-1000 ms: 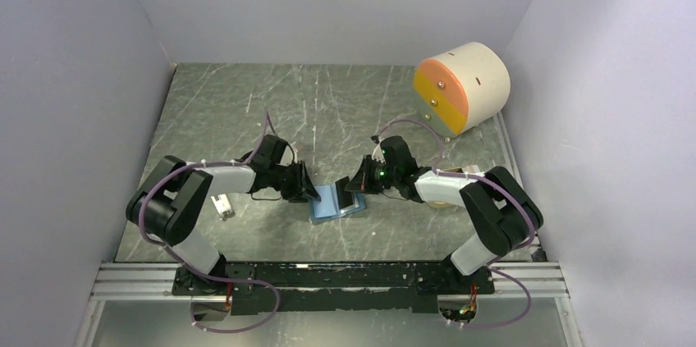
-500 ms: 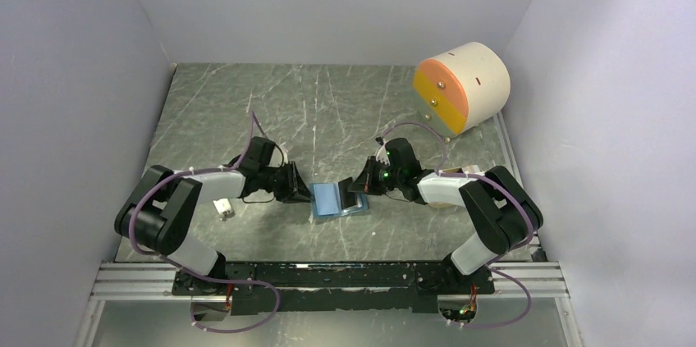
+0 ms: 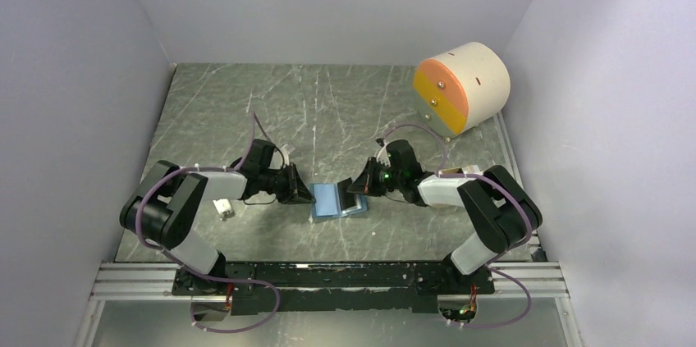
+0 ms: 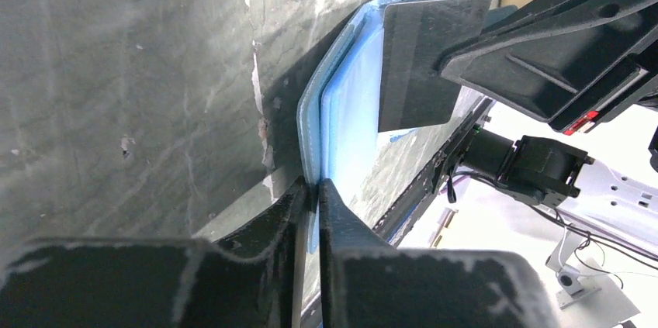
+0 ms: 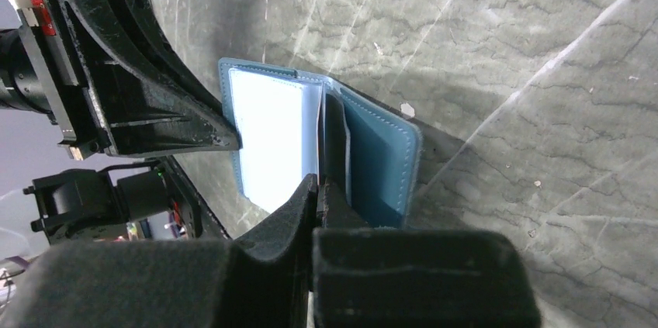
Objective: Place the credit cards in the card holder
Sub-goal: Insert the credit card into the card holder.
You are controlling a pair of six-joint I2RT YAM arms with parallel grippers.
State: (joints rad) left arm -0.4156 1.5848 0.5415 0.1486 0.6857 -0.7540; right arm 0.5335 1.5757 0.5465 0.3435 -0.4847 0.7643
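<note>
Well nearer than the cream drum and off to its left, find the card holder lying open. With the left gripper clamped on the flap farther from the drum, pin that flap flat. With the right gripper pinched on the only credit card visible, ease its leading edge squarely into the pocket, without twisting. Count one holder, one card, two grippers, then one drum farthest off.
</note>
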